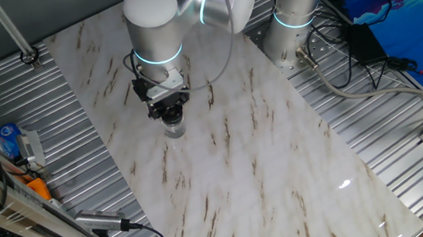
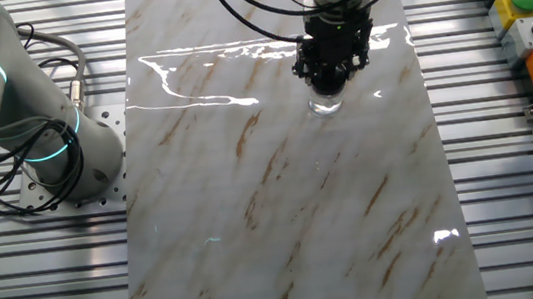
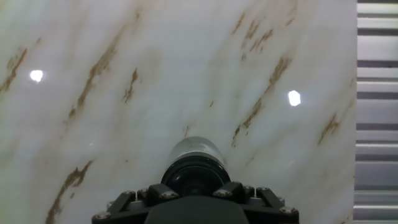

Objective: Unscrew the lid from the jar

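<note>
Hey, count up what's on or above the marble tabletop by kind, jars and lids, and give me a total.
Jars: 1, the clear jar held up by the gripper.
Lids: 1, the black lid on the jar, between the gripper's fingers.
Total: 2 things above the marble table.

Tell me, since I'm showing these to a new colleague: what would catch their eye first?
Probably the gripper, holding the small clear jar above the far part of the marble-patterned table. In the hand view the black lid sits right at the fingers, the jar's body showing beyond it.
</note>
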Available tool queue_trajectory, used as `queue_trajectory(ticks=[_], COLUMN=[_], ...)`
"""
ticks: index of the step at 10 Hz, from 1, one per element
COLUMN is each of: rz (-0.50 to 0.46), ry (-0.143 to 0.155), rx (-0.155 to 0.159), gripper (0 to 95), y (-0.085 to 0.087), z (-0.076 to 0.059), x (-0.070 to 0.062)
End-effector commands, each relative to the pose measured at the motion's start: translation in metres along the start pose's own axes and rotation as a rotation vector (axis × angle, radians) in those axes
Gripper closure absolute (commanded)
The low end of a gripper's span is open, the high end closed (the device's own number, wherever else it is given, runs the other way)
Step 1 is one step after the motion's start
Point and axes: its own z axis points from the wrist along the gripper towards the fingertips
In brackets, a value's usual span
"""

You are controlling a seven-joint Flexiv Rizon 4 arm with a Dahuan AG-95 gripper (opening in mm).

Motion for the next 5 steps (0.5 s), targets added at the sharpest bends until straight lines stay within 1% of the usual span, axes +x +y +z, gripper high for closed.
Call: queue_trajectory(ticks=[1, 3, 4, 5], rz=[-0.079, -0.117, -0.129, -0.146], ry=[0.004, 0.014, 0.015, 0.017], rx=[0.019, 0.043, 0.05, 0.063], gripper=[95.0, 95.0, 95.0, 95.0], y=[-0.0001, -0.0001, 0.0, 0.0], z=[0.0007, 0.0007, 0.0007, 0.0007], x=[0.0, 0.0, 0.0001, 0.0001])
